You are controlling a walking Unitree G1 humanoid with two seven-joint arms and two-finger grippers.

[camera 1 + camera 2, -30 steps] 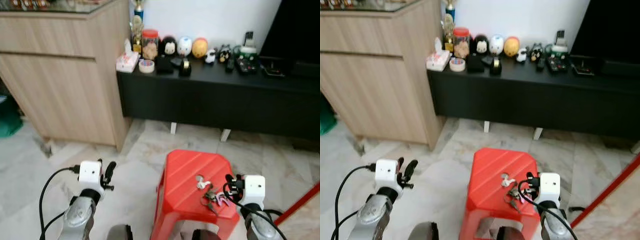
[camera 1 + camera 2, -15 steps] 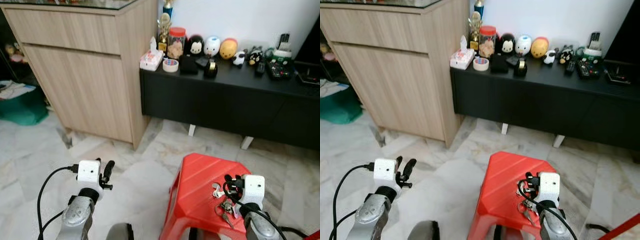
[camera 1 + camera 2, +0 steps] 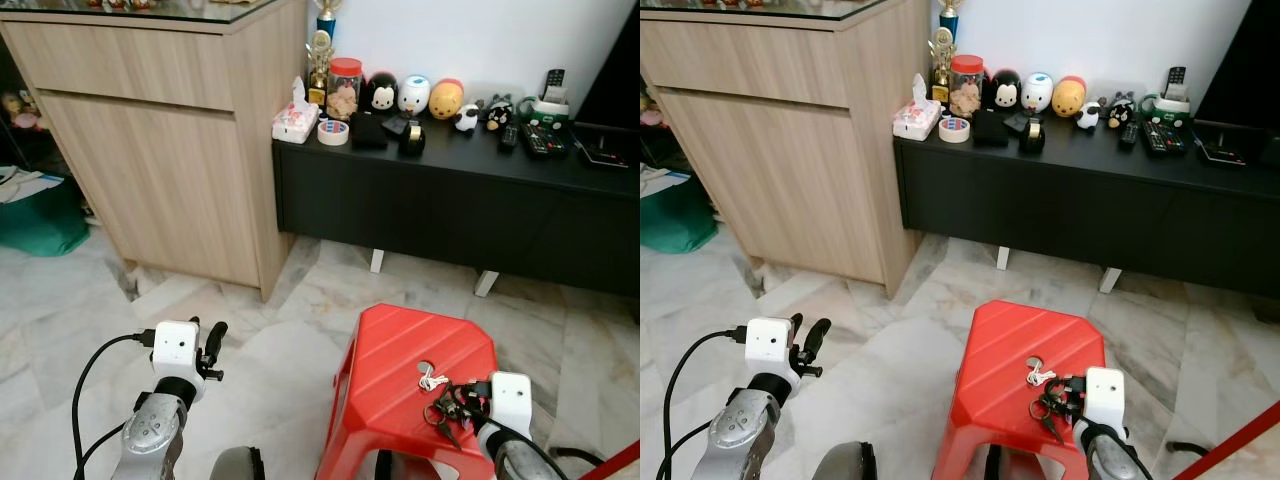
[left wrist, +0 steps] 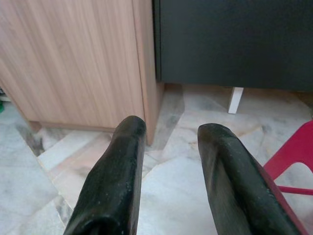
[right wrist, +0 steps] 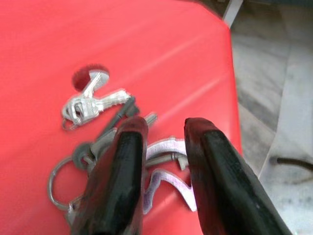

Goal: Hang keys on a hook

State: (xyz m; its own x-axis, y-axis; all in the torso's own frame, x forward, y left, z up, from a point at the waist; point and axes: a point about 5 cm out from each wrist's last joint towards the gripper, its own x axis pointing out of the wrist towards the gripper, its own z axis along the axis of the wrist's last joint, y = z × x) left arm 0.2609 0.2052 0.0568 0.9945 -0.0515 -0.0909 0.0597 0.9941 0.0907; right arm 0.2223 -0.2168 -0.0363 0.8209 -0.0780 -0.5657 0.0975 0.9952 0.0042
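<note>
A bunch of keys with silver rings and a silver clip lies flat on the red plastic stool, near its front right corner. My right gripper is low over the stool, pointing at the bunch. In the right wrist view its black fingers stand a little apart on either side of the silver clip, with the small silver keys just beyond the tips. The right gripper is open. My left gripper hangs open over the marble floor left of the stool, holding nothing.
A light wooden cabinet stands at the back left. Beside it a low black console carries figurines, a jar, tape and remote controls. A green bin is at the far left. A red rod crosses the lower right corner.
The camera has swung left and tilted, so the whole scene shifted. My right gripper has dropped lower and closer onto the keys. The left arm has moved a little at the same height.
</note>
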